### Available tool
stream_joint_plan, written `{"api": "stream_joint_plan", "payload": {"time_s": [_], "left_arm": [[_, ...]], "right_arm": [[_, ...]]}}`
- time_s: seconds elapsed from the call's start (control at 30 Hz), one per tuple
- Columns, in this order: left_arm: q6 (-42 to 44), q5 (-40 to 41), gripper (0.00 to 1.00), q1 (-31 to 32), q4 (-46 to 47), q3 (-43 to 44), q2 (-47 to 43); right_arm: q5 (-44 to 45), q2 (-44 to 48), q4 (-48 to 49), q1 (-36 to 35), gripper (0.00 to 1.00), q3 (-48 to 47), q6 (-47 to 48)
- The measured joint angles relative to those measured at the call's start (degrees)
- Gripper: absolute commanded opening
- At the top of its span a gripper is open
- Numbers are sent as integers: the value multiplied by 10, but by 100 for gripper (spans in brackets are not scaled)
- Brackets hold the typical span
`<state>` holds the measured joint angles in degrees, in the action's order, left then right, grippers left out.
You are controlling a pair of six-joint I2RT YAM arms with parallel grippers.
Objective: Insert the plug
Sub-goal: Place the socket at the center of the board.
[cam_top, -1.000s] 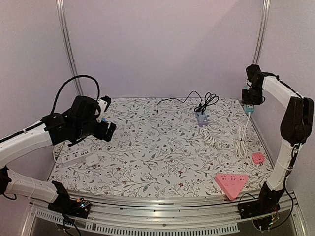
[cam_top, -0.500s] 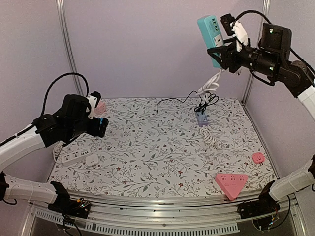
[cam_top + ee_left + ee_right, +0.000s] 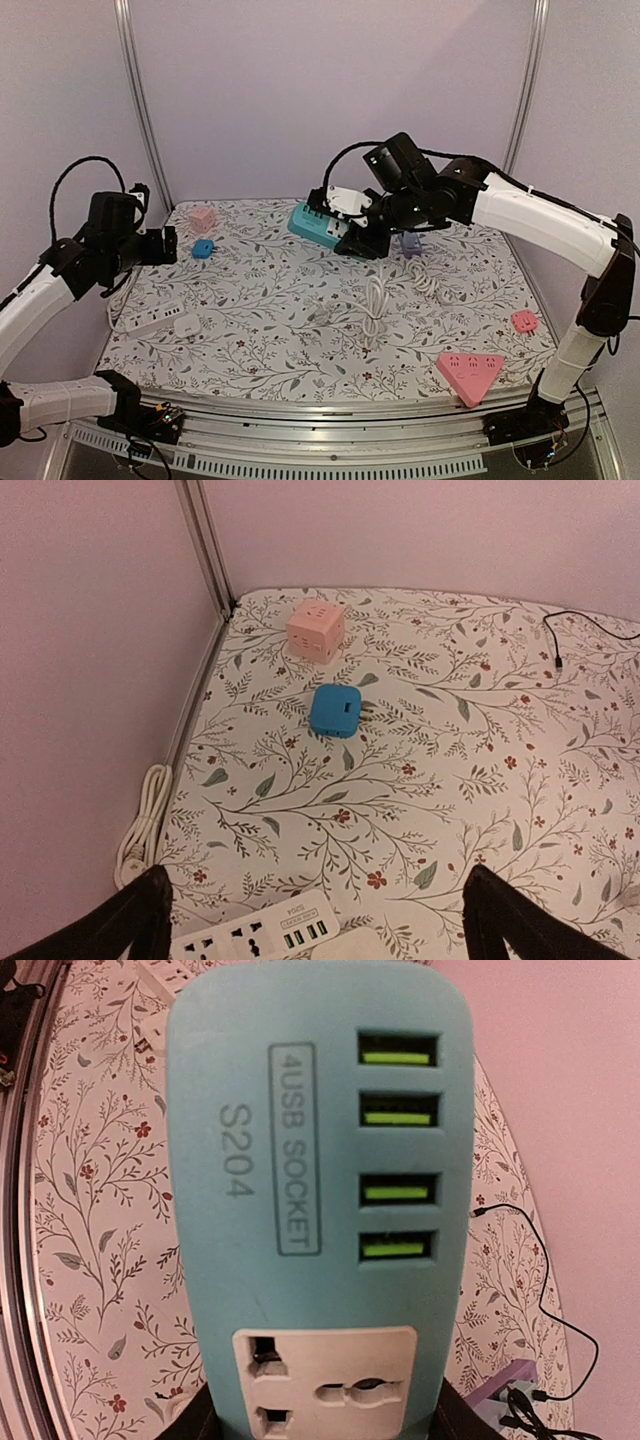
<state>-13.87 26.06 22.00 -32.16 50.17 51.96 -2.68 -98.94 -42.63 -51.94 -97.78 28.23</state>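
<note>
Sockets are lying nearest the arm bases: a pink triangular strip (image 3: 468, 372) at about 5 o'clock on the desk (image 3: 300, 360) and a white power strip (image 3: 150, 322) at 8 o'clock. Farther in, a white cord (image 3: 375, 300) is trailing across the middle toward the teal socket strip (image 3: 318, 225), which the right gripper (image 3: 352, 238) is holding just past centre, toward 12 o'clock. It is not touching the desk. The jaws are clamping the strip's outlet end at a middling width. The wrist view is showing its face, four USB ports and one universal outlet, turned outward, probably to present an outlet for insertion. The left gripper (image 3: 165, 245) is hovering at 9 o'clock, jaws spread wide and holding nothing. It is looking down on a blue cube adapter (image 3: 335, 710) and a pink cube socket (image 3: 316, 632) at 10 o'clock. The blue one seems the likely plug, though that is uncertain. At 1 o'clock a purple adapter (image 3: 410, 243) is sitting among black cables (image 3: 420, 205).
</note>
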Motion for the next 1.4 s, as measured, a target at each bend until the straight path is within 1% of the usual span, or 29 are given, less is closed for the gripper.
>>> {"api": "stream_joint_plan", "payload": {"time_s": [0.13,0.23,0.47,0.53,0.6,0.67,0.73,0.83,0.87,1.0,1.1,1.2,1.23,1.27,1.3,1.37,1.4], "left_arm": [[-10,-20,100,-22,0,-9,-2],[-14,-32,99,-31,0,-15,-2],[-19,-46,100,-38,1,-19,-2],[-19,-47,100,-40,1,-21,-2],[-19,-48,99,-41,1,-24,-3],[-19,-49,100,-42,1,-25,-3],[-19,-52,99,-43,2,-26,-3],[-18,-59,100,-46,2,-26,-2],[-18,-62,100,-47,2,-26,-1],[-19,-70,99,-51,3,-26,5],[-19,-75,100,-52,4,-26,5],[-19,-77,99,-53,5,-27,5],[-19,-77,99,-53,6,-27,5],[-19,-77,100,-53,6,-27,5],[-19,-77,99,-53,6,-28,5],[-19,-79,99,-53,6,-28,6],[-19,-79,99,-53,6,-28,6]], "right_arm": [[42,5,-4,2,0,-9,40],[86,0,-14,2,0,-35,65],[199,-63,-3,4,0,-165,92],[223,-80,9,3,0,-175,92],[231,-95,14,-2,0,-165,89],[223,-103,21,-10,0,-132,86],[196,-112,19,-24,0,-86,82],[128,-131,11,-58,0,-36,75],[92,-138,1,-71,0,-24,69],[0,-175,-20,-111,0,-6,37],[-22,-214,-24,-130,2,-6,16],[-36,-250,-28,-134,7,-6,3],[-38,-259,-28,-134,11,-5,1],[-40,-267,-30,-133,23,-4,0],[-40,-272,-33,-132,40,-4,-1],[-40,-277,-35,-132,96,-4,-1],[-40,-277,-35,-132,98,-4,-3]]}}
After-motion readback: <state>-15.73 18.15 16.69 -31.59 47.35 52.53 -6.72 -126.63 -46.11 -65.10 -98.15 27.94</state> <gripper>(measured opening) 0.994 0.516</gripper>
